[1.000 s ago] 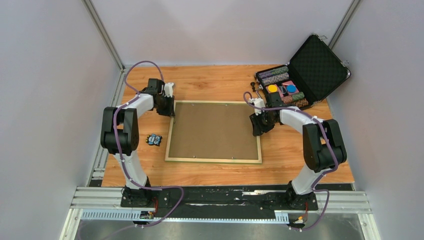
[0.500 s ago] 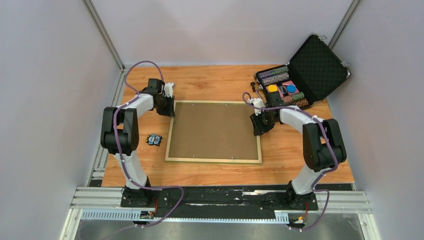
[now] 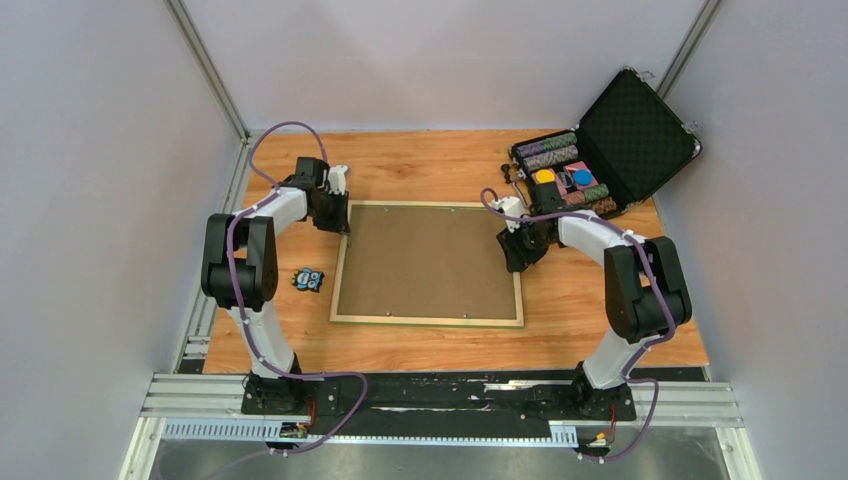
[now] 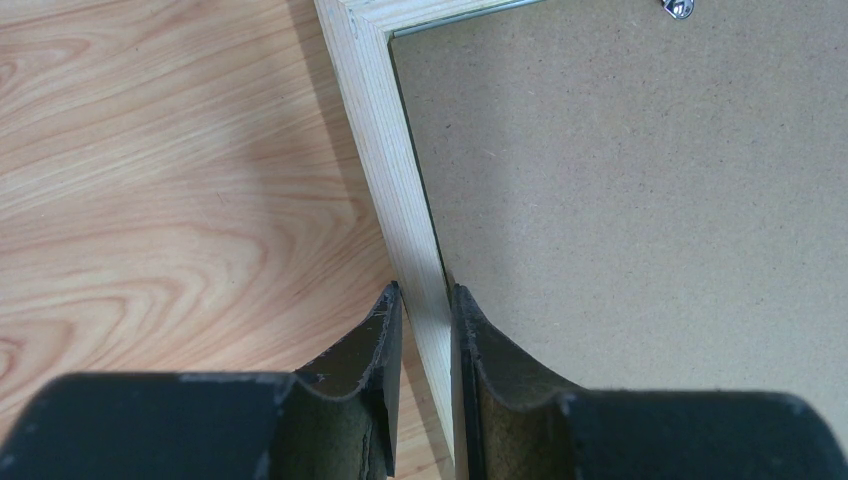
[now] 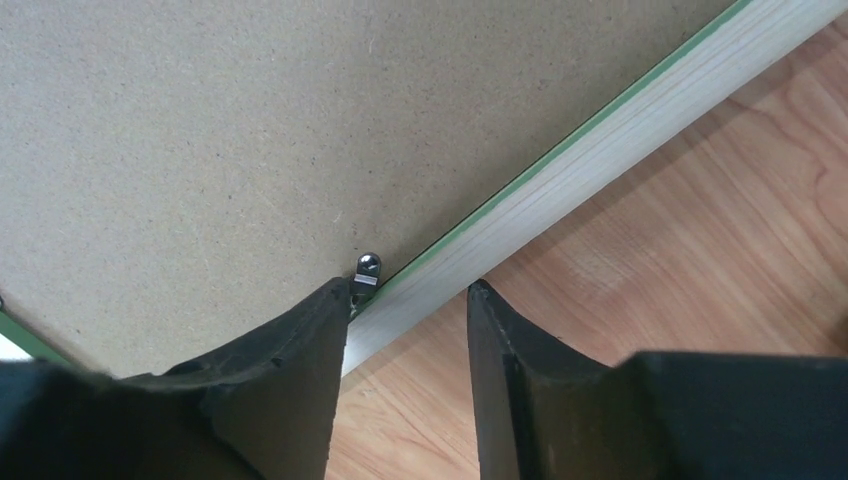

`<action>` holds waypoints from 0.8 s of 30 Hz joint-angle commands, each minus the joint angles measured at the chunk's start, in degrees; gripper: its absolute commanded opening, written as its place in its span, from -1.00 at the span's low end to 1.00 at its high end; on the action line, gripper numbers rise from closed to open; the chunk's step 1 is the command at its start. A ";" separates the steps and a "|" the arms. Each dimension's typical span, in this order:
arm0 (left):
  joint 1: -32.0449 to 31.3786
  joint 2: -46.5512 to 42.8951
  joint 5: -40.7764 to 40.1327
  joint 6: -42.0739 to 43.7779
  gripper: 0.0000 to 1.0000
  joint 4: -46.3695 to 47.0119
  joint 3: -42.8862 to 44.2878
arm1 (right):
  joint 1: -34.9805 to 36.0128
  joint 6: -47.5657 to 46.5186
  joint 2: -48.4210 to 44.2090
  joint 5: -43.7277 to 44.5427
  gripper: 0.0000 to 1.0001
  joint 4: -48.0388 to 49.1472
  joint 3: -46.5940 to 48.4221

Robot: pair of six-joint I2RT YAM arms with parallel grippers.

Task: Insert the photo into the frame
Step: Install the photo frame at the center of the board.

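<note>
Here's the frame (image 3: pixel 428 321), flat in the middle of the table (image 3: pixel 420 160), pale back up and green face down. Its long axis runs left to right across the arms, with the short rails pointing away from the bases. A brown board (image 3: pixel 428 262) fills the opening. The photo is nowhere in sight, and I can't tell whether it sits under that board.

Left gripper (image 4: pixel 425 300) is at the left short rail, close to the far corner. One finger is on the table side, one on the board side, both pressed against the wood, so it's clamped on the frame.

Right gripper (image 5: pixel 410 295) is over at the right short rail, about midway along, jaws astride it. The inner finger sits just beside a small metal tab (image 5: pixel 367 268) at the board's edge, the outer one over bare table. Pinching or only straddling? Only straddling.

So each arm has the near end of the long axis, one rail apiece. My read is that the board has to come free before any photo goes in. That likely hinges on the tab just inside the right jaws, with the left arm holding the frame steady
</note>
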 commanded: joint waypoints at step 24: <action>-0.35 -0.18 -0.84 2.36 -0.54 0.86 0.31 | 1.16 -3.63 0.58 2.40 -0.29 3.17 -0.19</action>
